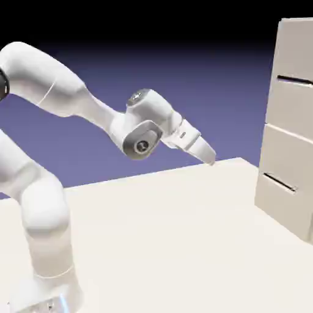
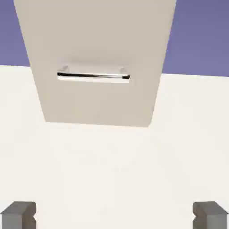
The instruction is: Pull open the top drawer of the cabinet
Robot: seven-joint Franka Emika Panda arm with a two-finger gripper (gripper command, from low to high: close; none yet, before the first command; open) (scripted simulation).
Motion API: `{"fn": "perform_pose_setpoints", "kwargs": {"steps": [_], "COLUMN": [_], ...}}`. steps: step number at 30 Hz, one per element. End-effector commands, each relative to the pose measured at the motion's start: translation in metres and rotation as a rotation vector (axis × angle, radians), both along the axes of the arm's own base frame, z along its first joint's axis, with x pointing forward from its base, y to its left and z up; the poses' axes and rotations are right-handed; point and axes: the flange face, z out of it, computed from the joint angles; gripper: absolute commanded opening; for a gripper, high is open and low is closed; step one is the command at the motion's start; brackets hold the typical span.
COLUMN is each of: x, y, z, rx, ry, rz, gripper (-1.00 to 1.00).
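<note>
My jaws stand wide, nothing between them, my gripper [image 1: 211, 158] hanging over bare table [image 1: 171, 232] with open room ahead. The cabinet [image 1: 287, 122] rises well apart at the table's far edge, its top drawer [image 1: 294, 58] shut, dark handle [image 1: 294, 80] level.

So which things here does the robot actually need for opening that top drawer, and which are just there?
Needed:
- top drawer
- its bar handle
- cabinet
- gripper, open, well short of the cabinet

Just there:
- lower drawer
- table
</note>
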Motion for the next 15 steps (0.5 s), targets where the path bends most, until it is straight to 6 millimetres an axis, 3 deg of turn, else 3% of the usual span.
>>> {"fn": "perform_pose_setpoints", "kwargs": {"steps": [1,8,15], "x": [0.007,0.046,0.062], "y": [0.011,0.09,0.168], "z": [-0.006,-0.062,-0.123], "rx": [-0.055,-0.39,-0.636], "ry": [0.025,0.185,0.277], "rz": [0.048,0.411,0.798], "gripper": [0.0,0.0,0.0]}}
